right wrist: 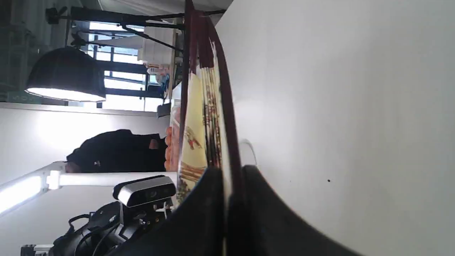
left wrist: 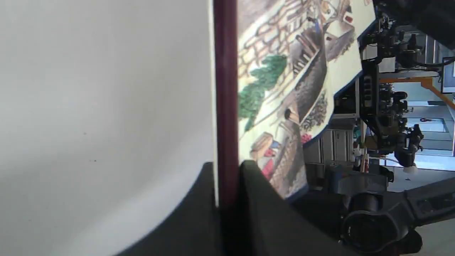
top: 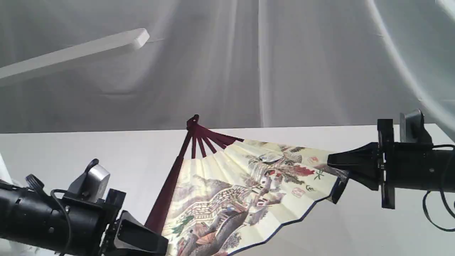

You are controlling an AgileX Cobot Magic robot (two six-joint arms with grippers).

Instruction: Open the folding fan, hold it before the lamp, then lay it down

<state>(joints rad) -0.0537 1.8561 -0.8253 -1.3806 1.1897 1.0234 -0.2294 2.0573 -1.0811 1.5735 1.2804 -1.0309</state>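
The folding fan (top: 249, 188) is spread open, its pivot uppermost and the painted cream leaf facing the exterior view. My left gripper (top: 156, 236) is shut on the dark maroon outer rib (left wrist: 225, 106) at the fan's lower left; the left wrist view shows that rib pinched in my left gripper (left wrist: 227, 199). My right gripper (top: 334, 167) is shut on the fan's opposite edge, and in the right wrist view the fan (right wrist: 193, 135) runs edge-on out of my right gripper (right wrist: 233, 199). The lamp's flat white bar head (top: 78, 53) hangs at the upper left, apart from the fan.
A white table (top: 89, 149) lies below, with a white curtain (top: 284, 64) behind it. In the right wrist view the lamp's pole (right wrist: 106, 179) and lit head (right wrist: 17, 193) show, along with a person in black (right wrist: 113, 151) and a studio light (right wrist: 65, 76).
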